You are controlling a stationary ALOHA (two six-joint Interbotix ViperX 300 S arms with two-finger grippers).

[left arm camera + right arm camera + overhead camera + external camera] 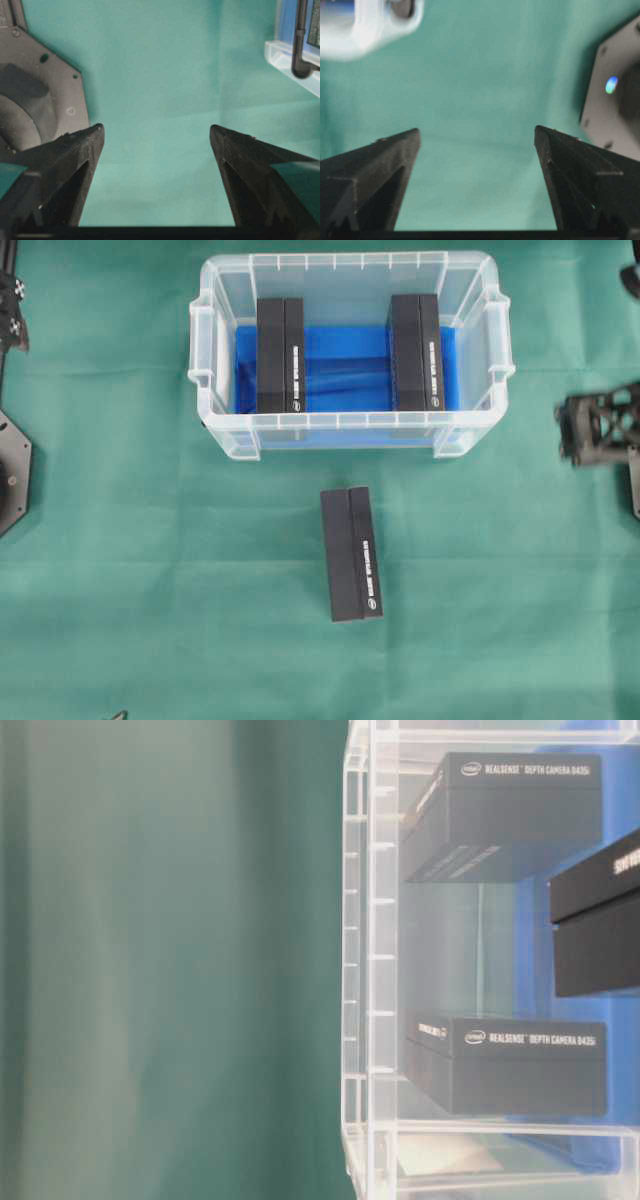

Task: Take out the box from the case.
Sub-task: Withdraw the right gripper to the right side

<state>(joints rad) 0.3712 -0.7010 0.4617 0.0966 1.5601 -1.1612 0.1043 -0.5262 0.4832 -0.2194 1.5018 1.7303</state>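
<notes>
The overhead view looks straight down on the case [350, 350] and table [150, 570]. The table-level view sits close against the case [365, 970], seemingly turned sideways. Each wrist view looks down past its hand at the table near the case, catching a corner [292, 55] [370, 25].

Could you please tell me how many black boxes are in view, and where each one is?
3. One box stands at the left end of the clear case, a second box at its right end, and a third box lies on the green cloth in front.
</notes>
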